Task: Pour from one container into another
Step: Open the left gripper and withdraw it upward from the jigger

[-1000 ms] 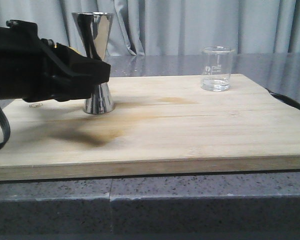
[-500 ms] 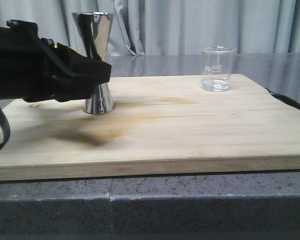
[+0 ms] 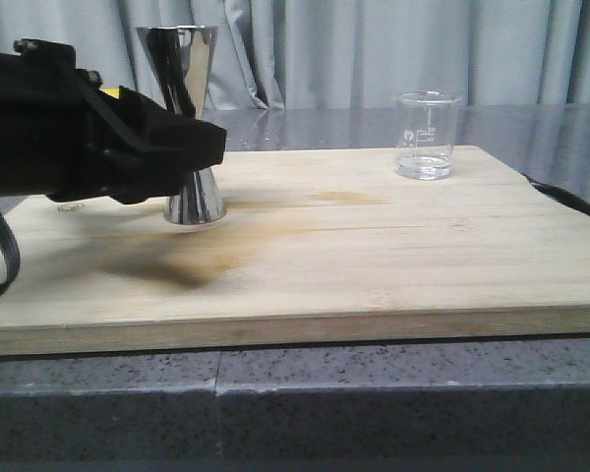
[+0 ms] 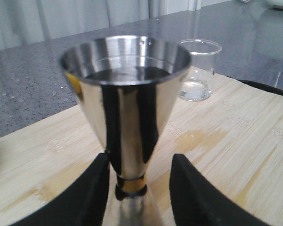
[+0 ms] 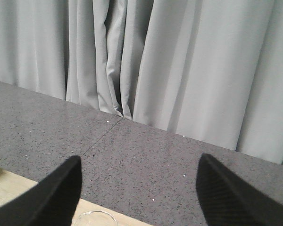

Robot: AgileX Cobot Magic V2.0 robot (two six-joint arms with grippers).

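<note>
The steel jigger (image 3: 182,79) stands at the back left of the wooden board (image 3: 374,256), with a gold band at its waist (image 4: 132,186). My left gripper (image 3: 211,147) is open around that waist: one finger (image 4: 96,188) touches the jigger (image 4: 127,94), while the other finger (image 4: 193,188) stands a little apart from it. The clear glass beaker (image 3: 427,135) stands at the back right with a little clear liquid in its bottom, and the left wrist view shows the beaker (image 4: 198,70) behind the jigger. My right gripper (image 5: 139,157) is open above the beaker's rim (image 5: 95,219).
The board lies on a grey speckled counter (image 3: 374,403) with a grey curtain (image 3: 324,49) behind. A brownish wet stain (image 3: 206,261) marks the board in front of the jigger. A black cable (image 3: 560,197) curves off the board's right edge.
My left gripper has opened slightly wider around the jigger's waist. The jigger's top has shifted a little to the left. The beaker has not moved.
</note>
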